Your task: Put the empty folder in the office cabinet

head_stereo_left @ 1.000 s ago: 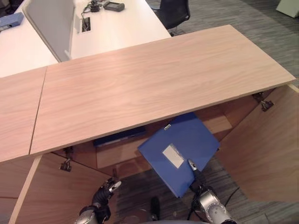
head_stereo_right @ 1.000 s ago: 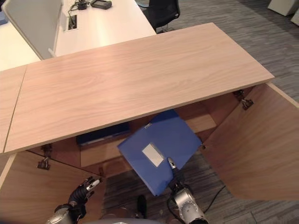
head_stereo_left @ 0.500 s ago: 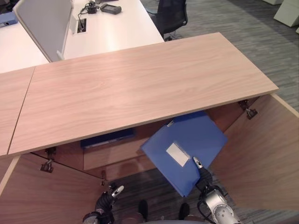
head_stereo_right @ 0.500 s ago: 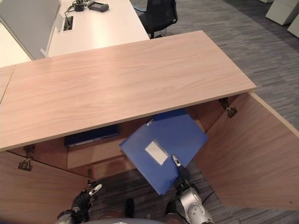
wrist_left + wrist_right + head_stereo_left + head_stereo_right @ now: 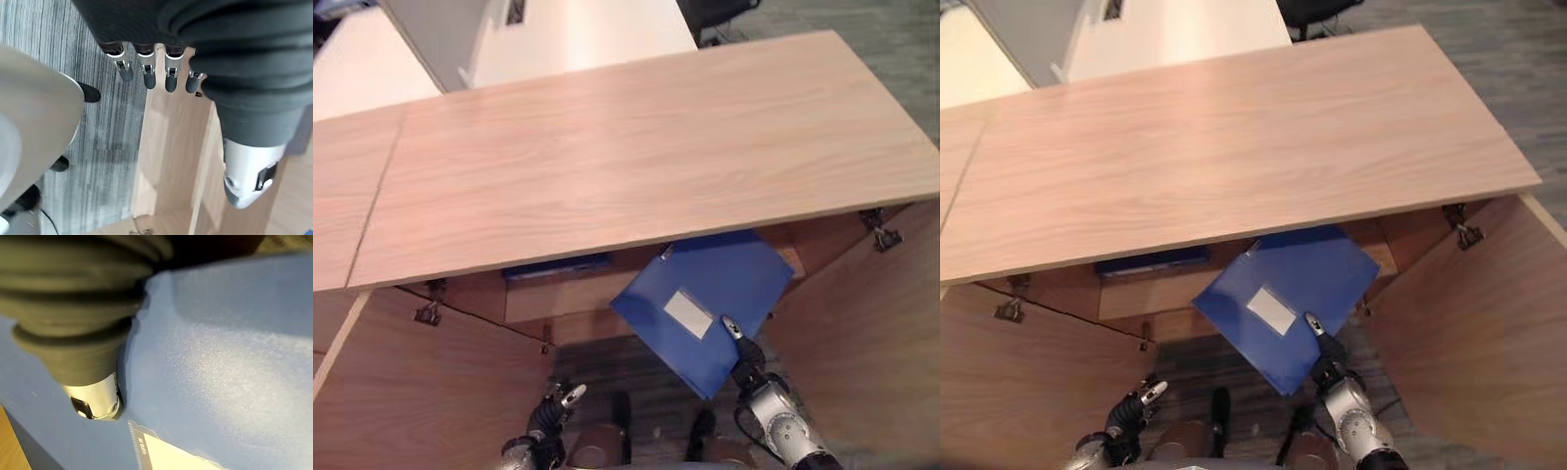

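Observation:
The blue folder (image 5: 705,289) with a white label (image 5: 687,313) is tilted in front of the open office cabinet (image 5: 636,157), its far corner under the cabinet's wooden top. My right hand (image 5: 751,370) grips its near edge from below, thumb (image 5: 95,401) pressed on the blue cover (image 5: 220,357). My left hand (image 5: 554,411) hangs low by the left door, fingers (image 5: 146,73) straight and holding nothing.
Both cabinet doors stand open: the left door (image 5: 411,392) and the right door (image 5: 871,333) flank the opening. Another blue folder (image 5: 558,266) lies flat on the shelf inside. White desks (image 5: 587,29) stand behind the cabinet. Grey carpet (image 5: 58,58) covers the floor.
The camera has shifted and now looks more steeply down. The right hand still holds the folder, which sits slightly deeper under the cabinet top. The left hand stays low.

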Tool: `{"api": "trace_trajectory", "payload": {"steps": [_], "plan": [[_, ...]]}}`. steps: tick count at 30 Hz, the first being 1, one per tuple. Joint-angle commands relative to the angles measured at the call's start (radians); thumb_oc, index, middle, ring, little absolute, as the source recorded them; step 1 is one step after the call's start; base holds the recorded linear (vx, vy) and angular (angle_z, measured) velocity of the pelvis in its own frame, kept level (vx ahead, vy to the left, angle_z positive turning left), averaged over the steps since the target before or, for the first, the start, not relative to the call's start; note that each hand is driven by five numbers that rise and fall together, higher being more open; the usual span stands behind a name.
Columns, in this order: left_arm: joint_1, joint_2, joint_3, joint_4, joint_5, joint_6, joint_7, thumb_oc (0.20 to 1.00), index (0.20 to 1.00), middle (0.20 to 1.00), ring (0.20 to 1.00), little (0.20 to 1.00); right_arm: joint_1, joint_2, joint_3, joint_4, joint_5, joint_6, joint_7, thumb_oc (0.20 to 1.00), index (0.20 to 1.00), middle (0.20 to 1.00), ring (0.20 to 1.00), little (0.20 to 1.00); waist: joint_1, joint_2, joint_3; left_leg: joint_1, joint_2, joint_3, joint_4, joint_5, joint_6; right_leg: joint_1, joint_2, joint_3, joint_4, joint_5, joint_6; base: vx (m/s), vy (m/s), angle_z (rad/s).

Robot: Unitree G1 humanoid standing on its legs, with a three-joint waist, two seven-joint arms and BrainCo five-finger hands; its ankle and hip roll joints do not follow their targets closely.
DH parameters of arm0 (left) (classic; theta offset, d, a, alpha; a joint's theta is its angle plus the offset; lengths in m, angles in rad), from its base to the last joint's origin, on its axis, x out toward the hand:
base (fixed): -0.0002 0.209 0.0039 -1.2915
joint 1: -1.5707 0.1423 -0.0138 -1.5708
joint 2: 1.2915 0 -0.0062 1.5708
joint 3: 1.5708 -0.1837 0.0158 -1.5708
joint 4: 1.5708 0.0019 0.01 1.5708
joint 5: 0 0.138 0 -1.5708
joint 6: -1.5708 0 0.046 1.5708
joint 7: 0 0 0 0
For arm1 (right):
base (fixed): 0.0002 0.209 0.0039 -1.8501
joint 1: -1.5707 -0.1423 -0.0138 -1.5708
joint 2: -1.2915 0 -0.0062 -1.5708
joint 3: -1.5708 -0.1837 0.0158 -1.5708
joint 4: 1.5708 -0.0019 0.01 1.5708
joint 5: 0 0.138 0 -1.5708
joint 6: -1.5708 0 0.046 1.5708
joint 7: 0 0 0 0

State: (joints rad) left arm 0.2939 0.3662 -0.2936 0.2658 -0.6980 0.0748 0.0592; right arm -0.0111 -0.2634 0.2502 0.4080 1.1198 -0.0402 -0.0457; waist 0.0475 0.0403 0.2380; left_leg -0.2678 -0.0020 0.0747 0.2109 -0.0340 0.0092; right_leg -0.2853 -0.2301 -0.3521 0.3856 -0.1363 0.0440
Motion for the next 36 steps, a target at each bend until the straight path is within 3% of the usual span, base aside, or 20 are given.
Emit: {"api": "trace_trajectory", "payload": {"steps": [1,10,20,23,25,29,31,36], "plan": [[0.049,0.060,-0.027,-0.070,-0.002,-0.031,0.018,1.000,1.000,1.000,1.000,1.000,-0.068,0.028,0.033,-0.180,0.056,-0.068,0.023,0.200,0.200,0.200,0.200,0.200,0.029,0.011,0.019,-0.115,0.023,-0.021,0.174,-0.144,0.016,-0.075,-0.021,0.053,0.047,-0.007,0.005,-0.14,0.092,0.12],[0.037,0.076,-0.050,-0.095,0.034,-0.053,0.003,1.000,1.000,1.000,1.000,1.000,-0.177,0.034,0.029,-0.294,0.113,-0.167,0.022,0.200,0.200,0.200,0.200,0.200,0.056,0.016,0.045,-0.353,0.012,-0.041,0.421,-0.221,0.029,-0.292,-0.072,0.092,0.280,-0.094,-0.007,-0.08,0.031,0.05],[-0.016,0.068,-0.079,-0.110,0.049,-0.079,-0.011,1.000,1.000,1.000,1.000,1.000,-0.263,0.021,-0.073,-0.337,0.098,-0.270,-0.002,0.200,0.200,0.200,0.200,0.200,0.059,0.018,0.046,-0.626,0.003,-0.075,0.692,-0.305,0.025,-0.548,-0.135,0.152,0.557,-0.227,-0.032,-0.02,-0.021,0.09],[-0.029,0.074,-0.071,-0.119,0.046,-0.085,0.007,1.000,1.000,1.000,1.000,1.000,-0.365,0.014,-0.138,-0.327,0.071,-0.327,-0.071,0.200,0.200,0.200,0.200,0.200,0.068,0.019,0.039,-0.681,0.002,-0.080,0.731,-0.315,0.021,-0.614,-0.139,0.171,0.606,-0.246,-0.040,0.02,-0.026,0.05],[-0.032,0.080,-0.073,-0.129,0.028,-0.088,0.028,1.000,1.000,1.000,1.000,1.000,-0.474,-0.008,-0.170,-0.285,0.046,-0.358,-0.150,0.200,0.200,0.200,0.200,0.200,0.079,0.019,0.040,-0.703,0.000,-0.077,0.743,-0.317,0.021,-0.642,-0.141,0.179,0.621,-0.251,-0.043,0.00,0.000,0.00],[-0.064,0.127,-0.091,-0.146,0.017,-0.098,0.076,1.000,1.000,1.000,1.000,1.000,-0.874,-0.127,-0.279,0.031,0.101,-0.413,-0.308,0.200,0.200,0.200,0.200,0.200,0.122,0.028,0.033,-0.750,-0.007,-0.075,0.765,-0.323,0.017,-0.692,-0.149,0.189,0.653,-0.269,-0.046,0.01,-0.003,0.02],[-0.087,0.153,-0.098,-0.154,0.005,-0.104,0.092,1.000,1.000,1.000,1.000,1.000,-1.037,-0.208,-0.265,0.210,0.109,-0.394,-0.358,0.200,0.200,0.200,0.200,0.200,0.141,0.033,0.037,-0.745,-0.009,-0.077,0.750,-0.320,0.016,-0.685,-0.149,0.184,0.643,-0.266,-0.041,0.01,0.015,0.09],[-0.105,0.170,-0.090,-0.167,0.008,-0.105,0.104,1.000,1.000,1.000,1.000,1.000,-1.136,-0.263,-0.218,0.291,0.073,-0.354,-0.381,0.200,0.200,0.200,0.200,0.200,0.151,0.035,0.045,-0.740,-0.011,-0.081,0.731,-0.312,0.013,-0.673,-0.151,0.168,0.629,-0.263,-0.036,0.00,-0.001,0.03]]}}
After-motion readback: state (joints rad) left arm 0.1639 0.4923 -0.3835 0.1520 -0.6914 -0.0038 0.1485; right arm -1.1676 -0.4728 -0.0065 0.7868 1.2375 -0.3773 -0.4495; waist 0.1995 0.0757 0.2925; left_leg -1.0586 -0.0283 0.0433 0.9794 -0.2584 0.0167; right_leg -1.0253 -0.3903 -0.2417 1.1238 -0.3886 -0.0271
